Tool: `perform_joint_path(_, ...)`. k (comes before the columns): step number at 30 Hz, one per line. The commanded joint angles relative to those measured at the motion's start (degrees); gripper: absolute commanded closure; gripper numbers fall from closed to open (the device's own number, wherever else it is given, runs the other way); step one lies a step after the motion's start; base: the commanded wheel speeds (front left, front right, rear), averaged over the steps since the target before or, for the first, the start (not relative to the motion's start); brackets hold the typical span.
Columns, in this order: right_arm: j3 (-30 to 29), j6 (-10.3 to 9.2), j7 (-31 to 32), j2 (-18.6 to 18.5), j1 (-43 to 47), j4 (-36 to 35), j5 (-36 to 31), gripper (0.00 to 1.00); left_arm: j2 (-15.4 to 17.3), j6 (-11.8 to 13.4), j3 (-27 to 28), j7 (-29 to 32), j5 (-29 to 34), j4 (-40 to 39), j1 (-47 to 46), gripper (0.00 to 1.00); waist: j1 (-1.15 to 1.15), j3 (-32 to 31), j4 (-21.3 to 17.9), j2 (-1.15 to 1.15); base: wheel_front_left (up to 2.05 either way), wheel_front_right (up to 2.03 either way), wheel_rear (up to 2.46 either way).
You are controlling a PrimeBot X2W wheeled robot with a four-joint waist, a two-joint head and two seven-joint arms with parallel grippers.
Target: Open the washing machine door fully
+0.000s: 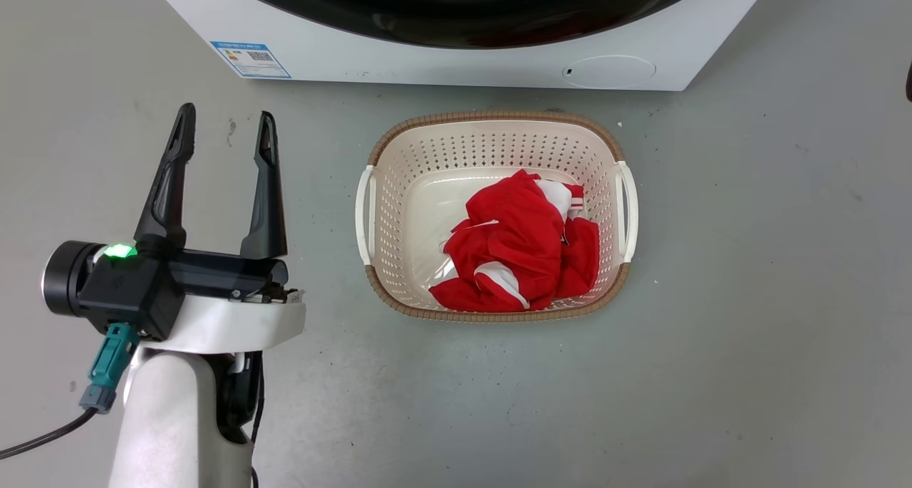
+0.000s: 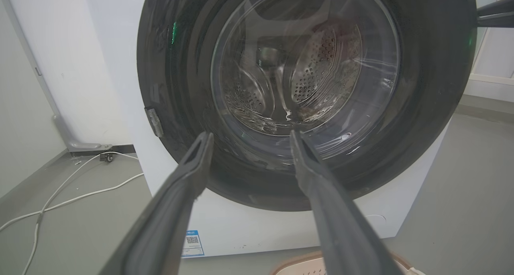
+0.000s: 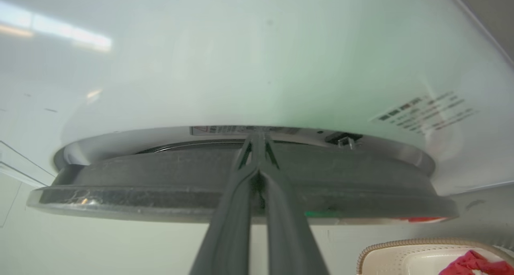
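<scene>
Washer [image 1: 442,64], lower front corner: blue-edged sticker [image 1: 251,59] with a QR code and small rows of print, too fine to read. The left wrist view gives the same sticker, with the QR code clear and the text blurred.

Right wrist view: strip label [image 3: 245,129] on the rim behind the door [image 3: 160,174], with what looks like a triangle sign at one end and smeared print. Panel label [image 3: 423,112] on the white front carries several black lines, illegible.

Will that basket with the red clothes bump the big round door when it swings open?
Probably not. The cream plastic laundry basket sits on the floor, lower than the glossy black round door. But the open left pincer hovers before its glass and might block the swing. The shut right pincer is at the rim.
</scene>
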Motion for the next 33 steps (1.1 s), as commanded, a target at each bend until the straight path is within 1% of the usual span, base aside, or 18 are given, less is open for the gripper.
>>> perform_joint_path(1,0.66,0.19,2.86,4.04,-0.32,-0.39,0.42,1.0,0.03,-0.06,-0.14,-0.13,-0.27,0.22,-0.51,0.0,-0.01,-0.06,0.0,0.0,0.0,0.0,0.0)
perform_joint_path(6,0.25,0.38,6.53,3.66,0.56,-1.3,1.4,1.0,-0.07,-0.09,-0.19,-0.13,-0.23,0.52,-0.8,0.0,-0.01,-0.46,-0.27,0.0,0.0,0.0,0.0)
perform_joint_path(11,-0.34,0.16,8.38,1.98,1.79,-2.03,2.02,1.0,-0.18,-0.1,-0.38,-0.13,-0.14,0.76,-0.98,0.0,-0.01,-0.9,-0.64,0.0,0.0,0.0,0.0)
perform_joint_path(18,-0.96,0.15,15.41,1.65,4.68,-5.14,3.96,1.0,-0.24,-0.11,-0.86,-0.13,0.06,1.41,-0.42,0.0,-0.01,-2.5,-1.06,0.0,0.0,0.0,0.0)
perform_joint_path(25,-0.78,0.16,23.47,2.74,10.59,-8.55,6.15,1.0,-0.25,-0.12,-1.44,-0.13,0.62,2.77,1.64,0.0,-0.01,-6.47,-1.02,0.0,0.0,0.0,0.0)
perform_joint_path(30,-0.16,0.16,27.36,3.89,16.98,-12.04,7.15,1.0,-0.31,-0.12,-1.77,-0.13,1.15,4.06,4.24,0.0,-0.01,-11.01,-0.94,0.0,0.0,0.0,0.0)
perform_joint_path(33,0.26,0.16,29.76,5.2,21.19,-14.57,8.0,1.0,-0.34,-0.12,-1.9,-0.13,1.42,4.58,5.86,0.0,-0.01,-13.52,-0.85,0.0,0.0,0.0,0.0)
